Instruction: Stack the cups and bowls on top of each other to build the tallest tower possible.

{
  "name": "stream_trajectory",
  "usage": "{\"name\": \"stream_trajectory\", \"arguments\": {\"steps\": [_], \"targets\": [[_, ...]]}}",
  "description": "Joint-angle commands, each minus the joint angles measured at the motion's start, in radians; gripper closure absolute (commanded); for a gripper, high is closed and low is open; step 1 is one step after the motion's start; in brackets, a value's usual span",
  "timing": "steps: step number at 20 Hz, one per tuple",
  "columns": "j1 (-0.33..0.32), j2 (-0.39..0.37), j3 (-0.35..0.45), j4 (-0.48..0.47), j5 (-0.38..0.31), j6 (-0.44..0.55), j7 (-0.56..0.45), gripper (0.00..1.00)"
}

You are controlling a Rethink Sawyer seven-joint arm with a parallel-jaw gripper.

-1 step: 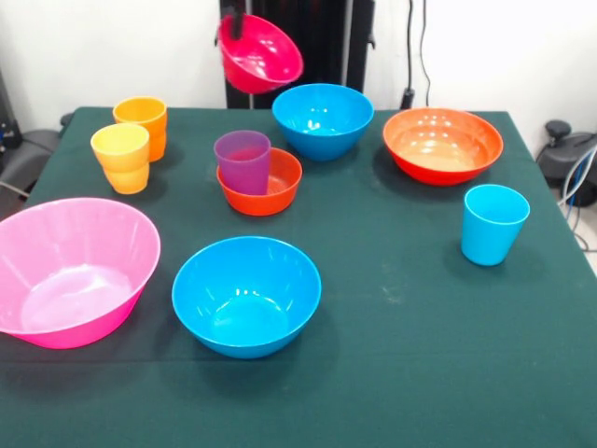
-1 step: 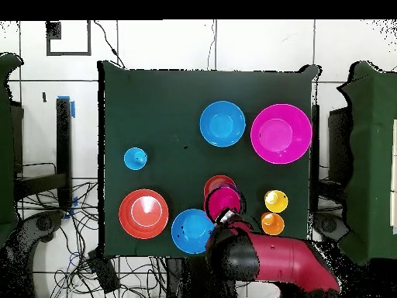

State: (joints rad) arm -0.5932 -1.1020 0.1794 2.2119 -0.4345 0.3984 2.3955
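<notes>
My gripper (image 1: 230,24) is shut on the rim of the small crimson bowl (image 1: 262,52), which hangs tilted in the air above the far side of the table. From above, the crimson bowl (image 2: 224,202) covers most of the small orange bowl (image 2: 219,181), with the gripper (image 2: 224,218) at its near edge. On the table below, the purple cup (image 1: 242,161) stands upright inside the small orange bowl (image 1: 264,189). A yellow cup (image 1: 121,157) and an orange cup (image 1: 142,121) stand at the left. The light blue cup (image 1: 492,222) stands alone at the right.
A huge pink bowl (image 1: 70,271) sits at the front left with a blue bowl (image 1: 246,294) beside it. A second blue bowl (image 1: 323,119) and a wide orange bowl (image 1: 442,145) sit at the back. The table (image 1: 410,373) has a green cloth.
</notes>
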Motion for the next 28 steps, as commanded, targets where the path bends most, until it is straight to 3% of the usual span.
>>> {"name": "stream_trajectory", "arguments": {"steps": [1,7,11,18,24,28], "targets": [[0.145,0.143,-0.068,0.053,-0.029,-0.091,0.179,1.00],[0.295,0.281,-0.224,-0.057,-0.094,-0.128,0.197,1.00],[0.314,0.338,-0.276,-0.126,-0.093,-0.122,0.141,1.00],[0.330,0.368,-0.337,-0.189,-0.071,-0.097,0.095,1.00],[0.339,0.307,-0.366,-0.209,-0.054,-0.025,0.037,1.00],[0.310,0.292,-0.347,-0.198,-0.033,-0.013,0.007,1.00]]}}
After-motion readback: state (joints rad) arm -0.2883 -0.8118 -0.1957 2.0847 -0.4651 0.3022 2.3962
